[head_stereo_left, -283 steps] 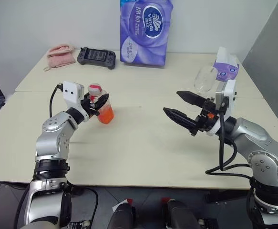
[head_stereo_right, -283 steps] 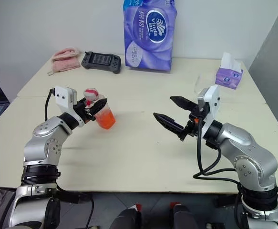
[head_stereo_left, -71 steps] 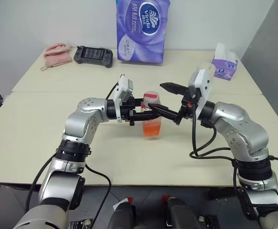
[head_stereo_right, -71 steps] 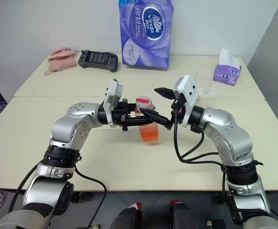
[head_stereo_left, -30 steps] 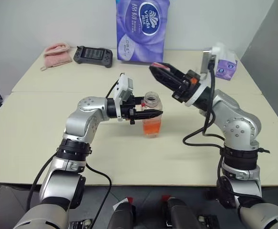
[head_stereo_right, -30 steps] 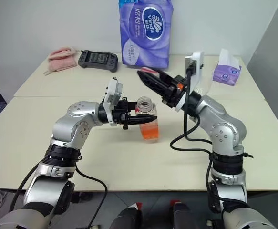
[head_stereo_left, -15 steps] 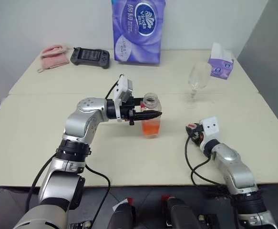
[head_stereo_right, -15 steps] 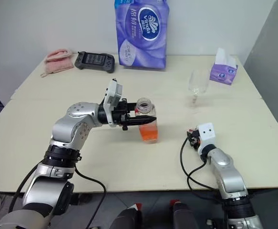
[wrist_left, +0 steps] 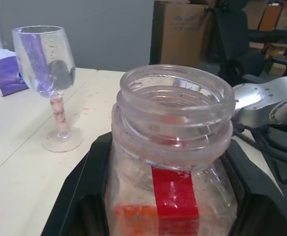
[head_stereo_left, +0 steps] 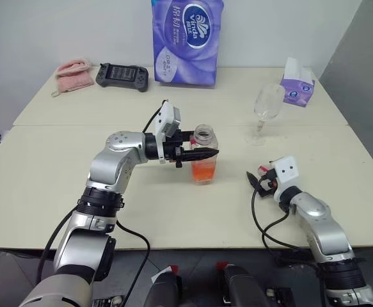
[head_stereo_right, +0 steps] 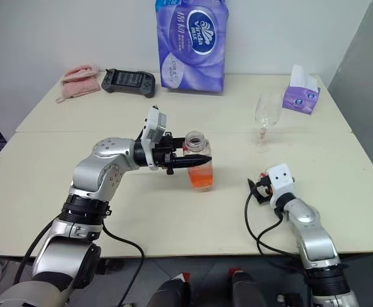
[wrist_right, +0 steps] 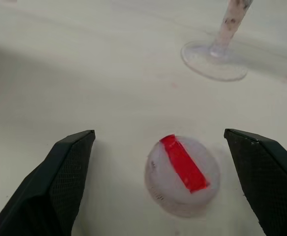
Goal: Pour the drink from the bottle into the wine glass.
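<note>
- The bottle (head_stereo_left: 203, 157), uncapped and part full of orange drink (head_stereo_left: 203, 171), stands mid-table, clamped by the left gripper (head_stereo_left: 196, 153).
- Its cap (wrist_right: 182, 174) lies on the table between the right gripper's (wrist_right: 158, 169) wide-open, empty jaws.
- The wine glass (head_stereo_left: 263, 112), well apart to the right, looks empty; the pouring is all left.

One bottle (head_stereo_left: 203, 157), one wine glass (head_stereo_left: 264, 110), one cap (wrist_right: 182, 174), two tissue packs (head_stereo_left: 186, 41), one gamepad (head_stereo_left: 121, 76), one cloth (head_stereo_left: 70, 70).

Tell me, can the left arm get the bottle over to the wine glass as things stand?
Probably yes. The left pincer holds the uncapped bottle, and bare table lies between it and the wine glass.
</note>
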